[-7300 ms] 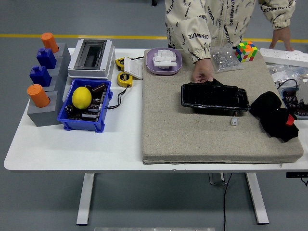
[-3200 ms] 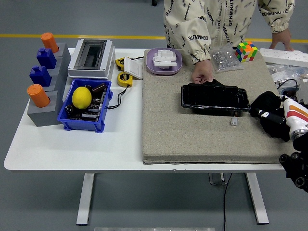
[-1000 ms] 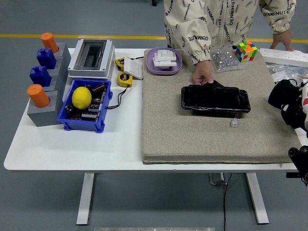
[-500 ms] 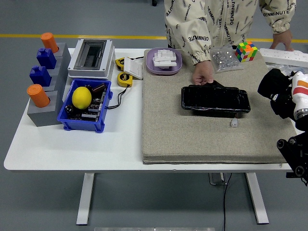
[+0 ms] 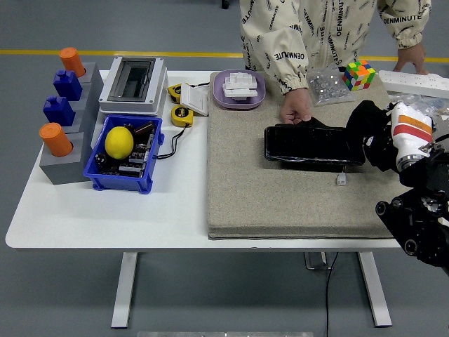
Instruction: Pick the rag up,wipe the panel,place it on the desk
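At the panel's right end:
Rag: the black rag (image 5: pixel 366 121) is off the mat, bunched in the robot's right hand (image 5: pixel 382 137), just beside or touching the right edge of the panel; which of the two cannot be told.
Right hand: fingers curled around the rag, gripping it.
Left hand: not visible.
Panel: the glossy black panel (image 5: pixel 313 144) lies flat on the grey mat (image 5: pixel 280 196), long side across the table.
Person: a hand (image 5: pixel 296 109) at the far side rests on the panel's far left corner, seemingly steadying it.
Done: picking up looks complete, since the rag hangs in the grip clear of the mat.
Left: wiping appears barely begun at best; setting the rag down on the desk is not yet done.
Elsewhere: a blue bin (image 5: pixel 125 156) with a lemon (image 5: pixel 119 142) sits well apart at the left.
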`<state>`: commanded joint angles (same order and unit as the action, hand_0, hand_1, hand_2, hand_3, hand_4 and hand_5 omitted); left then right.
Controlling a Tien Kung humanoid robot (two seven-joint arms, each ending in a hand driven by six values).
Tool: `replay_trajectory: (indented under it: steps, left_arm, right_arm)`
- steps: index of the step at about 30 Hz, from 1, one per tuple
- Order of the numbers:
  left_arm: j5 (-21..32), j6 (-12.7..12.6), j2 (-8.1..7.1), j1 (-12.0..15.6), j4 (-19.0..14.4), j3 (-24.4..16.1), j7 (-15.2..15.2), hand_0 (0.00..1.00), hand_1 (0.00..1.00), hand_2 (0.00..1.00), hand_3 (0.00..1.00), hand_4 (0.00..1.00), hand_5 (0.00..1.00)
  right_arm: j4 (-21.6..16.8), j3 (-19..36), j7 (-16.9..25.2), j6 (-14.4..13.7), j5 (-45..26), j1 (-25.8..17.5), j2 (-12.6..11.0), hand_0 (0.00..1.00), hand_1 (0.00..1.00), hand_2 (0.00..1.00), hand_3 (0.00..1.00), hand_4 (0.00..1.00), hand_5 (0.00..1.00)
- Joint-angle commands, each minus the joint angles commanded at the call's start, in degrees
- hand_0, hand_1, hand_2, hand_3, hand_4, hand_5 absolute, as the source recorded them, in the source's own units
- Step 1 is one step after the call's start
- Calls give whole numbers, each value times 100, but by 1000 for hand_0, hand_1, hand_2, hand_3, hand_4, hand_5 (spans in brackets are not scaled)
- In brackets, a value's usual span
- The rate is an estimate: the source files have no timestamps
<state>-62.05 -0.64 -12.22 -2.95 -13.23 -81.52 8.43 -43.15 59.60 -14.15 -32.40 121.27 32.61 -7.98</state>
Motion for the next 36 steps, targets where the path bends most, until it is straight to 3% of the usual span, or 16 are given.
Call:
replay_trajectory:
  steps: [15, 32, 36]
  left_arm:
    - [11, 2, -31, -4, -3, 68, 0, 604, 636, 636, 562, 631, 447]
    - [27, 2, -51, -29, 7, 117, 2, 604, 636, 637, 562, 631, 447]
    - [25, 2, -55, -49, 3, 116, 1, 604, 636, 637, 562, 631, 447]
  right_arm:
    - [134, -401, -183, 37, -59, 83, 300, 301, 411, 449, 470, 939, 52]
    - [90, -1301, -288, 69, -266, 586, 780, 305, 411, 449, 470, 938, 47]
    - [83, -1496, -291, 79, -301, 689, 798, 305, 411, 449, 470, 938, 47]
